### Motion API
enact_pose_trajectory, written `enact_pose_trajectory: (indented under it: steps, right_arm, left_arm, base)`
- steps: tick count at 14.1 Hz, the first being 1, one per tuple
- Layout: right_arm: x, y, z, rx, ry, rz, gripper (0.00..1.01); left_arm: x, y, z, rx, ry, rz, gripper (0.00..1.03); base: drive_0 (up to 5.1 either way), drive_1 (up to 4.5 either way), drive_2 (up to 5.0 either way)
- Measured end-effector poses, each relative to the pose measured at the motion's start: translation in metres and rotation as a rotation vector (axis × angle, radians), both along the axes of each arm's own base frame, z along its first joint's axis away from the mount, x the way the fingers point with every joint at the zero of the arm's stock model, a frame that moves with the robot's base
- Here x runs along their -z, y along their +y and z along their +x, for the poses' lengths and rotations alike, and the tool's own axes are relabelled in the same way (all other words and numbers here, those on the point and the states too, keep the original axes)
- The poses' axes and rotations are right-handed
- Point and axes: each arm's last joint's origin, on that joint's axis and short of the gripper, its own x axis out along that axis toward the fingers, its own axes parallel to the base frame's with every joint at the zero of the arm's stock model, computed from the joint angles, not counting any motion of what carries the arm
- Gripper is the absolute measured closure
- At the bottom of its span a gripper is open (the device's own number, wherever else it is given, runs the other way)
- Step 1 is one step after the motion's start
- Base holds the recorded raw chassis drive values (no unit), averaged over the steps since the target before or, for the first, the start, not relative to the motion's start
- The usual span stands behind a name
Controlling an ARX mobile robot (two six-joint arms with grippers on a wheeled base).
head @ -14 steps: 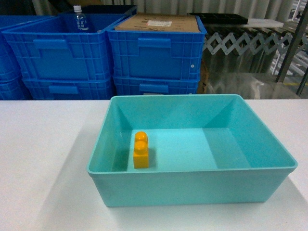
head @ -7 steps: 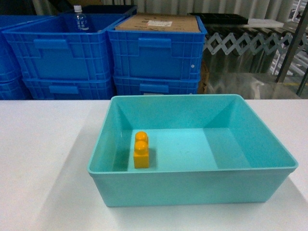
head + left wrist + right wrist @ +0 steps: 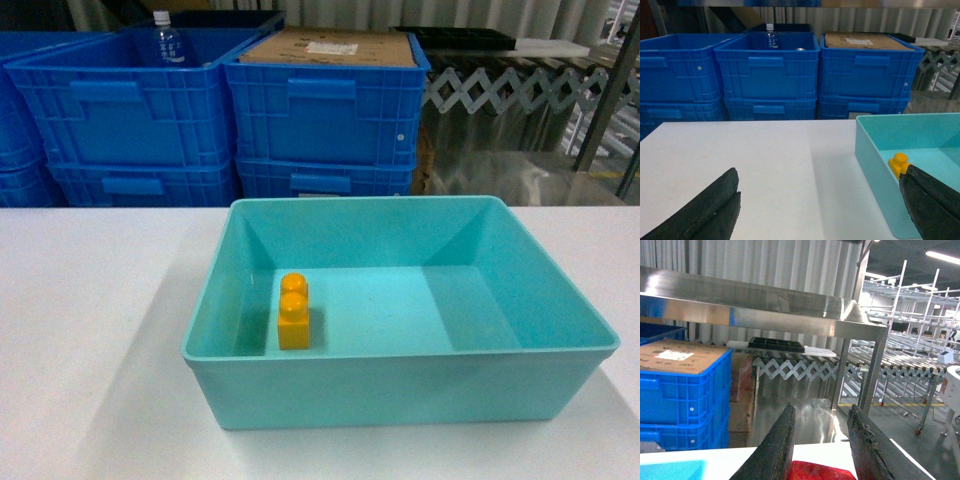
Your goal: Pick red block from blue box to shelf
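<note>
While the head view shows neither arm, the wrist views give both. Left of the blue box (image 3: 400, 385), my left gripper (image 3: 821, 174) points level ahead. Its jaws are spread wide and hold nothing, and one finger hides part of the box in the wrist view. Inside the box, towards its left wall, stands only a yellow brick (image 3: 293, 315) with its long axis running front to back; no red piece lies there. Behind the box, dark blue crates (image 3: 320, 120) are stacked. Right of the box, my right gripper (image 3: 822, 409) has its jaws drawn close. The red block (image 3: 817, 472) fills the gap low between them, so I judge it gripped. Too little of it shows to tell its axis. Beyond the box, the shelf (image 3: 765, 310) lies ahead of and above this gripper, so the right arm is the nearer one for placing.
</note>
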Motion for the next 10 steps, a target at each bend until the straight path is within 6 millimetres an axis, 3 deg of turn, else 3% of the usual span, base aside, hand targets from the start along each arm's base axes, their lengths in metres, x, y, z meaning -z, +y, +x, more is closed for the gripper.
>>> enact_pose_trajectory:
  steps: [10]
  right_arm:
    - [-0.0043,0.0003,-0.0041,-0.002,-0.038,0.006,0.74]
  left_arm:
    - [0.0000,0.0000,0.0000,0.000,0.000,0.000,0.05]
  base:
    - [0.0,0.00,0.0]
